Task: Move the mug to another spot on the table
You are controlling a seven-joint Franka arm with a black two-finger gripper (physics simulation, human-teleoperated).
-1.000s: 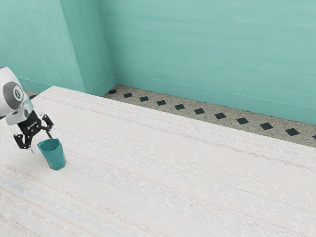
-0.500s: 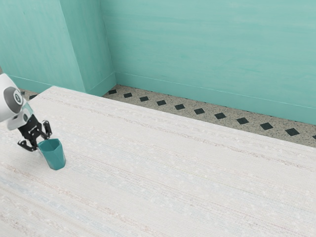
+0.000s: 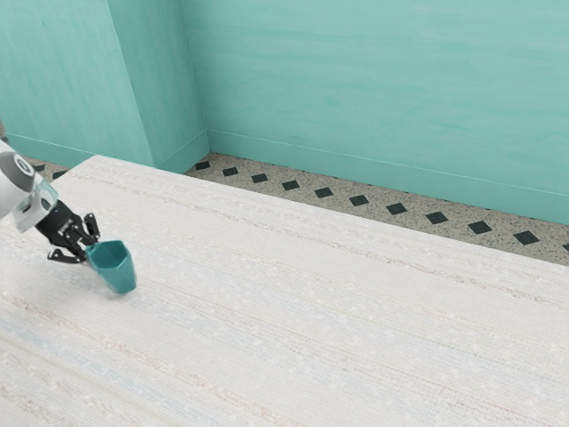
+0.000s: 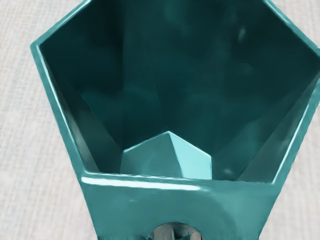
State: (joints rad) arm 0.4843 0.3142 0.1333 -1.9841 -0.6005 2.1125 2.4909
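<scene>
A teal faceted mug hangs tilted just above the pale table, near the exterior view's left edge. My black gripper comes in from the left and is shut on the mug's near side at the rim. The mug's mouth leans toward my hand. From the wrist view I look straight into the mug, whose inside is empty, with its handle opening at the picture's lower edge under my hand.
The table stretches far to the exterior view's right and front. Its far edge drops to a speckled floor with dark diamond tiles. Teal walls stand behind, with a corner pillar at the back left.
My gripper came down to the mug's left side and closed on it. The mug now sits tilted, raised slightly and shifted toward the exterior view's right.
</scene>
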